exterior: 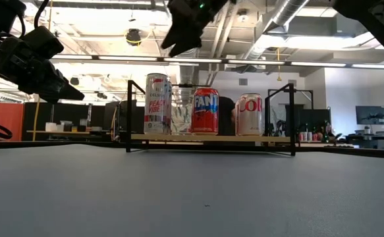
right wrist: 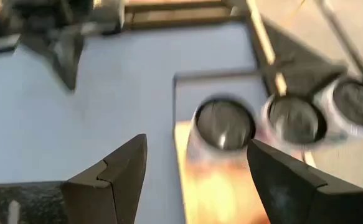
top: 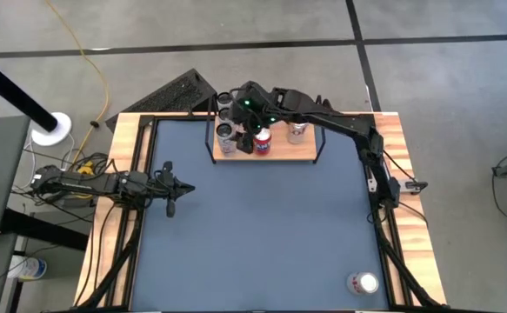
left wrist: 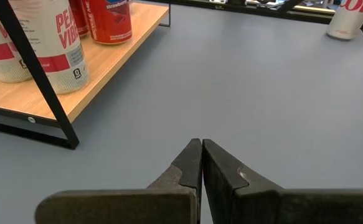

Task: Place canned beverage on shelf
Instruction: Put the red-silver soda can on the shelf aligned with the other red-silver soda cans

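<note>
Right claw is seen above the shelf at the far side of the table, with its 2 fingers spread wide and nothing gripped between them. In the right wrist view, 3 can tops are seen below the open fingers, and the nearest top lies between the 2 fingertips but is not touched. In the low view this claw is held clear above the cans, over the gap between the tall white can and the red can.

On the shelf several cans are stood upright in a row: the tall white can with pink lettering at the left, a clear-looking can just behind and beside it, the red can in the middle, and a white can with red lettering at the right. The red can is placed about midway between the tall white can and the white one at the right.

Left claw is kept over the left part of the table, well apart from the shelf, and its fingers are pressed together with nothing held.

1 more can is left standing near the right front corner of the table, well apart from the shelf
</note>
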Robot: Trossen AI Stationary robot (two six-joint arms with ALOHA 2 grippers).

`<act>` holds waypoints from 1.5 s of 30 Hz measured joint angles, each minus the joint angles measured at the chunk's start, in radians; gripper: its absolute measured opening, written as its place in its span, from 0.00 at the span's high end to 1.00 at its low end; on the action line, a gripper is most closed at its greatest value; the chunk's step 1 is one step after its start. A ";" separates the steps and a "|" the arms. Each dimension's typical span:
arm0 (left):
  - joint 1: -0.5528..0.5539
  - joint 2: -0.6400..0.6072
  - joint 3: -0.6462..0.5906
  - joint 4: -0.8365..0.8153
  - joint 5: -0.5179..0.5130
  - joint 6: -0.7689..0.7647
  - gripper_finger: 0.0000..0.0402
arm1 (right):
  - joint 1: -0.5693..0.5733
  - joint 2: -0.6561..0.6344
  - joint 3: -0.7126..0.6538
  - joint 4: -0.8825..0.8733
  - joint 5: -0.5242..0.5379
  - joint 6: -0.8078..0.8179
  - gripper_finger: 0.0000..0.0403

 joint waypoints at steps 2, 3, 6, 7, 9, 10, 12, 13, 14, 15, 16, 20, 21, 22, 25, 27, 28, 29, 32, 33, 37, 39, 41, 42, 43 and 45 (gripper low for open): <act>0.000 0.000 0.000 0.000 0.000 0.000 1.00 | 0.016 -0.002 0.046 -0.137 -0.007 -0.025 0.31; 0.000 0.000 0.000 0.000 0.000 0.000 1.00 | 0.027 -0.003 0.063 -0.196 -0.008 -0.032 0.31; 0.000 0.000 0.000 0.000 0.000 0.000 1.00 | 0.060 -0.024 0.055 -0.327 -0.026 -0.034 0.31; 0.000 0.000 0.000 0.000 0.000 0.000 1.00 | 0.074 -0.030 0.054 -0.375 -0.033 -0.034 0.31; 0.000 0.000 0.000 0.000 0.000 0.000 1.00 | 0.103 -0.051 0.054 -0.456 -0.052 -0.034 0.31; 0.000 0.000 0.000 0.000 0.000 0.000 1.00 | 0.119 -0.060 0.054 -0.508 -0.069 -0.024 0.31; 0.000 0.000 0.000 0.000 0.000 0.000 1.00 | 0.157 -0.068 0.055 -0.592 -0.106 0.013 0.31; 0.000 0.000 0.000 0.000 0.000 0.000 1.00 | 0.180 -0.072 0.053 -0.611 -0.131 0.029 0.31; 0.000 0.000 0.000 0.000 0.000 0.000 1.00 | 0.209 -0.074 0.040 -0.606 -0.152 0.050 0.31; 0.000 0.000 0.000 0.000 0.000 0.000 1.00 | 0.238 -0.084 0.022 -0.605 -0.182 0.068 0.31; 0.000 0.000 0.000 0.000 0.000 0.000 1.00 | 0.272 -0.094 0.006 -0.609 -0.214 0.079 0.31; 0.000 0.000 0.000 0.000 0.000 0.000 1.00 | 0.440 -0.154 -0.080 -0.608 -0.255 0.154 0.31; 0.000 0.000 0.000 0.000 0.000 0.000 1.00 | 0.488 -0.167 -0.106 -0.610 -0.232 0.190 0.31; 0.000 0.000 0.000 0.000 0.000 0.000 1.00 | 0.538 -0.175 -0.128 -0.611 -0.205 0.229 0.31; 0.000 0.000 0.000 0.000 0.000 0.000 1.00 | 0.682 -0.199 -0.191 -0.607 -0.116 0.373 0.31; 0.000 0.000 0.000 0.000 0.000 0.000 1.00 | 0.772 -0.217 -0.218 -0.608 -0.068 0.478 0.31; 0.000 0.000 0.000 0.000 0.000 0.000 1.00 | 0.815 -0.224 -0.229 -0.608 -0.048 0.531 0.31; 0.000 0.000 0.000 0.000 0.000 0.000 1.00 | 0.855 -0.227 -0.239 -0.608 -0.030 0.589 0.31; 0.000 0.000 0.000 0.000 0.000 0.000 1.00 | 0.960 -0.224 -0.251 -0.605 0.033 0.750 0.31; 0.000 0.000 0.000 0.000 0.000 0.000 1.00 | 0.990 -0.222 -0.251 -0.606 0.060 0.801 0.31; 0.000 0.000 0.000 0.000 0.000 0.000 1.00 | 1.089 -0.220 -0.251 -0.611 0.151 1.013 0.31; 0.000 0.000 0.000 0.000 0.000 0.000 1.00 | 1.126 -0.220 -0.251 -0.611 0.177 1.135 0.31; 0.000 0.000 0.000 0.000 0.000 0.000 1.00 | 1.159 -0.220 -0.251 -0.612 0.200 1.278 0.31; 0.000 0.000 0.000 0.000 0.000 0.000 1.00 | 1.173 -0.220 -0.251 -0.611 0.209 1.348 0.31; 0.000 0.000 0.000 0.000 0.000 0.000 1.00 | 1.187 -0.220 -0.251 -0.611 0.218 1.416 0.31; 0.000 0.000 0.000 0.000 0.000 0.000 1.00 | 1.211 -0.219 -0.251 -0.611 0.230 1.550 0.31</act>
